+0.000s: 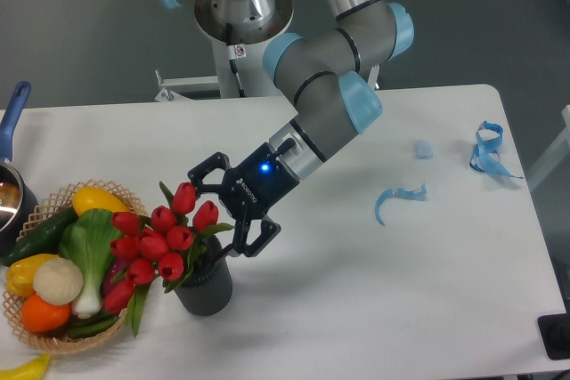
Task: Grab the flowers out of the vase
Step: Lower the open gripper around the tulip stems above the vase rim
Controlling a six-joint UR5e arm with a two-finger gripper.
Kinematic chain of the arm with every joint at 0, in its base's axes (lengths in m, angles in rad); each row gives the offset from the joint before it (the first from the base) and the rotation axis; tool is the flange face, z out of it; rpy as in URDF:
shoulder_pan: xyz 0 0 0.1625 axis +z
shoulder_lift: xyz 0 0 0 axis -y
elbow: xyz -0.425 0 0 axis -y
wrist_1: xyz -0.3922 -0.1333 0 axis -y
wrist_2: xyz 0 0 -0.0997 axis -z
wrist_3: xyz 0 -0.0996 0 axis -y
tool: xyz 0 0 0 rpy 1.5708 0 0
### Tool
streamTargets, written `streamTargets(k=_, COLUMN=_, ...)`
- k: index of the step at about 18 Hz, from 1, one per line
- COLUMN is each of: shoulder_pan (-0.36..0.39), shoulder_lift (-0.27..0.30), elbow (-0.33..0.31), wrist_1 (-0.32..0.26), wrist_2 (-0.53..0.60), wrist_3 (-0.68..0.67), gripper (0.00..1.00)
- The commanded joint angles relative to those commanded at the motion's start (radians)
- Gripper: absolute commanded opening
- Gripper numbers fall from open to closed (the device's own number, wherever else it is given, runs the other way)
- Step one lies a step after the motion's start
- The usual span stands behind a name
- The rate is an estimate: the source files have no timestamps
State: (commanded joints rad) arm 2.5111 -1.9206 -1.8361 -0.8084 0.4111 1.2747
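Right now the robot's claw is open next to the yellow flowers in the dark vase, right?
Not quite. The flowers are red tulips, not yellow, as the camera view shows. The rest holds: the gripper is open beside them, and they stand in the dark vase.

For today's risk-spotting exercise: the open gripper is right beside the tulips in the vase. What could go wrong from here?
1. The gripper meets the flowers at the buds, so closing there might crush heads rather than hold stems.
2. The vase is small and free-standing; a sideways pull could tip it.
3. The flowers lean over the wicker basket, so leaves may snag the vegetables.
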Motion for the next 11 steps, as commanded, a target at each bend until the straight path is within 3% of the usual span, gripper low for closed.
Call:
streamTargets(k=7, shoulder_pan=-0.028, shoulder_lift=-0.014, elbow=0.017, wrist_1=0.008, wrist_2=0.0, wrist_3=0.003, gripper=1.0)
streamTargets(k=11, shoulder_pan=-0.04, shoulder_lift=-0.041, elbow=0.058, wrist_1=0.008, wrist_2=0.002, wrist_3=0.005, gripper=1.0)
